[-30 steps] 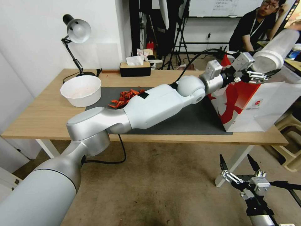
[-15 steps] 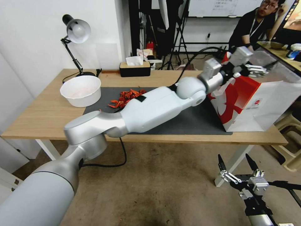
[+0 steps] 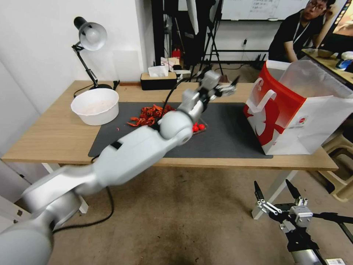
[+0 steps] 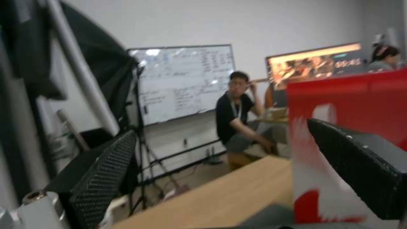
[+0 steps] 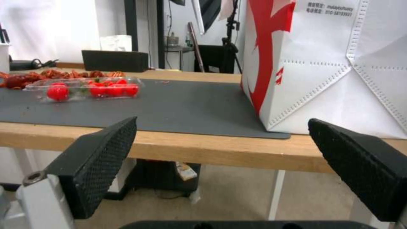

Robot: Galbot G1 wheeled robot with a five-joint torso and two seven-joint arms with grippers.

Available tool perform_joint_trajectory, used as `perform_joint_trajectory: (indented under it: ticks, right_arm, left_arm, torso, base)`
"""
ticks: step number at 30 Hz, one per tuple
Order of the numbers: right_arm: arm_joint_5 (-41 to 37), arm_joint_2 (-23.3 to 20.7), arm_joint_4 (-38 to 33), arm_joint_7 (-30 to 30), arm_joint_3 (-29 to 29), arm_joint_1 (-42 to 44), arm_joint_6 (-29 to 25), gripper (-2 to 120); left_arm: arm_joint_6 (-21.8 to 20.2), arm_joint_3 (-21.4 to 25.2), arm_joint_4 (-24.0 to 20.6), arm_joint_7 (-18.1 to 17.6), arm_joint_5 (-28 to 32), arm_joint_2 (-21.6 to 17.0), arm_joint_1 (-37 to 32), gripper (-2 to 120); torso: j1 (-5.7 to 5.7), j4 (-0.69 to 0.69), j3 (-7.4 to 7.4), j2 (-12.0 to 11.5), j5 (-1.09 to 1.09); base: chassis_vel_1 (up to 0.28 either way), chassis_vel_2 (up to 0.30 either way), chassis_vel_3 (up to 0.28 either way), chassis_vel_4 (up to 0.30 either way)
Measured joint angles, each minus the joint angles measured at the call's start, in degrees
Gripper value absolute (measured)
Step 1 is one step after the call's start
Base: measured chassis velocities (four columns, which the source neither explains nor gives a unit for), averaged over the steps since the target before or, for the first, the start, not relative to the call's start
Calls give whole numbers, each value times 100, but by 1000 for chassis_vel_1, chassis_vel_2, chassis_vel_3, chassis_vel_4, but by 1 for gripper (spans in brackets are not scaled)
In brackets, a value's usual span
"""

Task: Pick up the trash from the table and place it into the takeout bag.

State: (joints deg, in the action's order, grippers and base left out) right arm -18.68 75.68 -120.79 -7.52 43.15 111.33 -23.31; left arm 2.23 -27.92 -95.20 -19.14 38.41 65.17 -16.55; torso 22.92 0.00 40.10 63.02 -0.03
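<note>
The red-and-white takeout bag point(image 3: 290, 117) stands open at the right end of the table point(image 3: 51, 136). My left gripper point(image 3: 225, 87) hovers open and empty above the mat's far side, left of the bag. Its wrist view has the bag's red side point(image 4: 352, 101) at the right, behind the right finger. On the dark mat point(image 3: 228, 136) lie a pile of red shells point(image 3: 149, 112) and a clear tray of red tomatoes point(image 3: 198, 127), partly behind my left arm. My right gripper point(image 3: 276, 201) hangs open in front of the table's front edge, facing the bag point(image 5: 330, 63) and the tray point(image 5: 85, 88).
A white bowl point(image 3: 95, 106) sits on the table's left part, with a desk lamp point(image 3: 88, 40) behind it. A black tissue box point(image 3: 158, 81) stands at the far edge. A person sits beyond the bag. White stools stand to the right of the table.
One second ago my left gripper held a frosted lidded cup over the bag. It then let go, the cup is out of sight, and the arm has swung left over the mat.
</note>
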Motion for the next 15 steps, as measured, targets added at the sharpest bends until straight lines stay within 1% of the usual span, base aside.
perform_joint_trajectory:
  ticks: [1, 2, 3, 4, 5, 6, 7, 9, 11, 12, 13, 14, 15]
  right_arm:
    - [-17, -15, -13, 0, 5, 10, -8, 100]
    - [-17, -15, -13, 0, 5, 10, -8, 100]
    - [-29, -25, -29, -1, 6, 15, -9, 100]
    - [-34, -31, -39, -2, 6, 16, -10, 100]
    - [-39, -40, -50, -2, 6, 17, -10, 100]
    - [-39, -40, -50, -2, 6, 17, -10, 100]
    - [-41, -50, -71, -3, 5, 16, -10, 100]
    - [-42, -73, -93, -3, 0, 17, -7, 100]
    - [-42, -77, -97, -4, -1, 17, -6, 100]
    - [-42, -92, -130, -4, -2, 22, -4, 100]
    - [-42, -96, -157, -4, -4, 35, -4, 100]
    - [-42, -96, -157, -4, -4, 35, -4, 100]
    - [-41, -97, -175, -4, -10, 36, -4, 100]
  left_arm:
    - [-4, 183, -217, -20, -64, -243, -306, 100]
    - [-4, 183, -217, -20, -64, -243, -306, 100]
    - [-2, 386, -412, -61, -181, -470, -634, 100]
    - [14, 542, -521, -79, -252, -598, -856, 100]
    - [8, 801, -686, -103, -359, -759, -1169, 100]
    - [8, 801, -686, -103, -359, -759, -1169, 100]
    - [-21, 1157, -887, -119, -466, -908, -1522, 100]
    - [-83, 1616, -1161, -167, -620, -1069, -2060, 100]
    - [-88, 1663, -1186, -170, -644, -1081, -2122, 100]
    - [-140, 2157, -1447, -236, -912, -1201, -2759, 100]
    - [-173, 2460, -1632, -308, -1077, -1259, -3196, 100]
    - [-173, 2460, -1632, -308, -1077, -1259, -3196, 100]
    - [-187, 2685, -1751, -386, -1187, -1288, -3511, 100]
  torso:
    - [0, 2, 0, 0, 0]
    - [0, 2, 0, 0, 0]
    - [0, 2, -1, 0, 0]
    - [-1, 0, 0, 0, 1]
    - [0, 3, 0, 0, -1]
    - [0, 3, 0, 0, -1]
    - [0, 0, -1, 0, 3]
    - [0, 1, -1, 0, 3]
    - [-1, 1, -1, 0, 2]
    - [0, 1, -1, 0, 2]
    - [-1, 1, 0, 0, 2]
    - [-1, 1, 0, 0, 2]
    - [-1, 1, -1, 1, 1]
  base:
    - [0, 0, 0, 0]
    - [0, 0, 0, 0]
    - [0, 0, 0, 0]
    - [0, 0, 0, 0]
    - [0, 0, 0, 0]
    - [0, 0, 0, 0]
    - [0, 0, 0, 0]
    - [0, 0, 0, 0]
    - [0, 0, 0, 0]
    - [0, 0, 0, 0]
    - [0, 0, 0, 0]
    - [0, 0, 0, 0]
    - [0, 0, 0, 0]
